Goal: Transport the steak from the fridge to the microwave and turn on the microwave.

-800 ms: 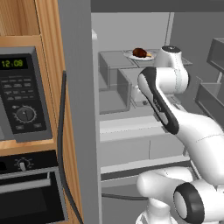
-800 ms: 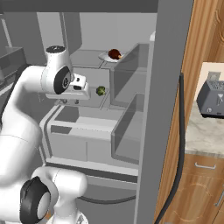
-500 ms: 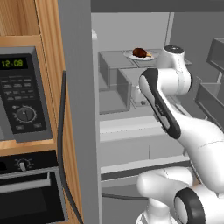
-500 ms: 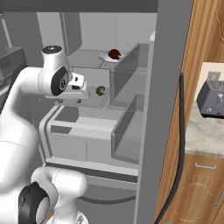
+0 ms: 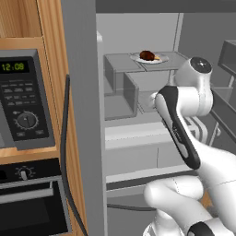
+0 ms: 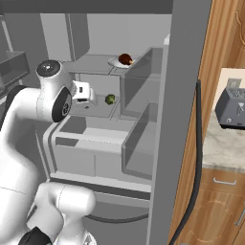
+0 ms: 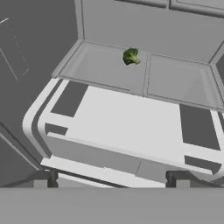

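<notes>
The reach toward the steak (image 6: 125,59) is judged under way. The gripper (image 7: 111,180) is spread wide and empty; the steak's plate (image 5: 148,59) sits on the fridge (image 6: 95,28) shelf above and beyond it. A raise and advance are required next.

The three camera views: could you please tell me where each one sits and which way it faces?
Left base view: behind the arm's left, facing the microwave and open fridge; arm lower right.
Right base view: behind its right, into the fridge; arm lower left.
Hand view: on the hand, looking down at a shelf with the green vegetable; open end effector.
Both base views share the steak.
</notes>
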